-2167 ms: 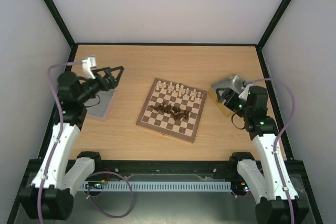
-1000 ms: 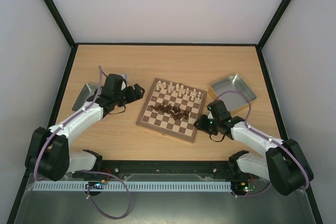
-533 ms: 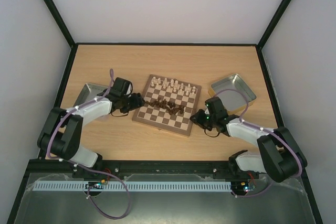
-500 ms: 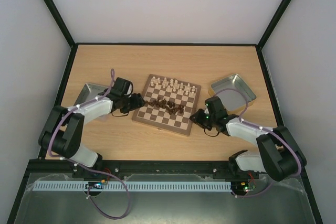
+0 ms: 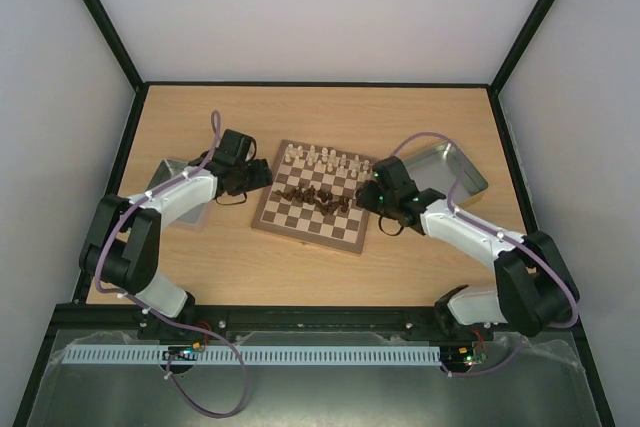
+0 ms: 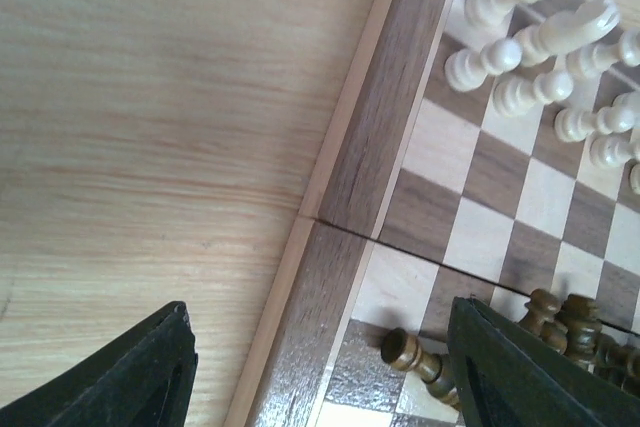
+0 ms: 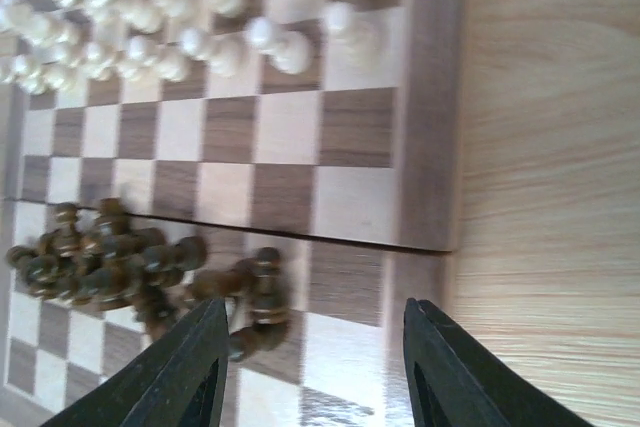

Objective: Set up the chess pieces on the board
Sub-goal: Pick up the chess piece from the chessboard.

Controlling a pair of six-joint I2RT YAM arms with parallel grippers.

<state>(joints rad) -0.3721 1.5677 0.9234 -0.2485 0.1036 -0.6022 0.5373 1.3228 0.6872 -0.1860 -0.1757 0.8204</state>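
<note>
The board (image 5: pixel 305 240) lies mid-table. Cream chess pieces (image 5: pixel 325 159) stand along its far rows. Dark chess pieces (image 5: pixel 318 197) lie heaped in the middle. My left gripper (image 5: pixel 261 175) is open and empty at the board's left edge. In the left wrist view the left gripper (image 6: pixel 320 377) straddles the rim (image 6: pixel 345 157), with a fallen dark piece (image 6: pixel 415 355) by the right finger. My right gripper (image 5: pixel 367 196) is open and empty at the board's right edge. In the right wrist view the right gripper (image 7: pixel 315 377) hovers over the squares beside the dark heap (image 7: pixel 130 259); cream pieces (image 7: pixel 180 22) stand beyond.
A grey metal tray (image 5: pixel 168 179) sits left of the board, partly under my left arm. A second tray (image 5: pixel 450 169) sits to the right, behind my right arm. Black frame rails bound the table edges.
Both grippers came from the trays down to the board's two side edges. The board has turned and shifted a little. The right gripper has since moved farther along the right edge.
</note>
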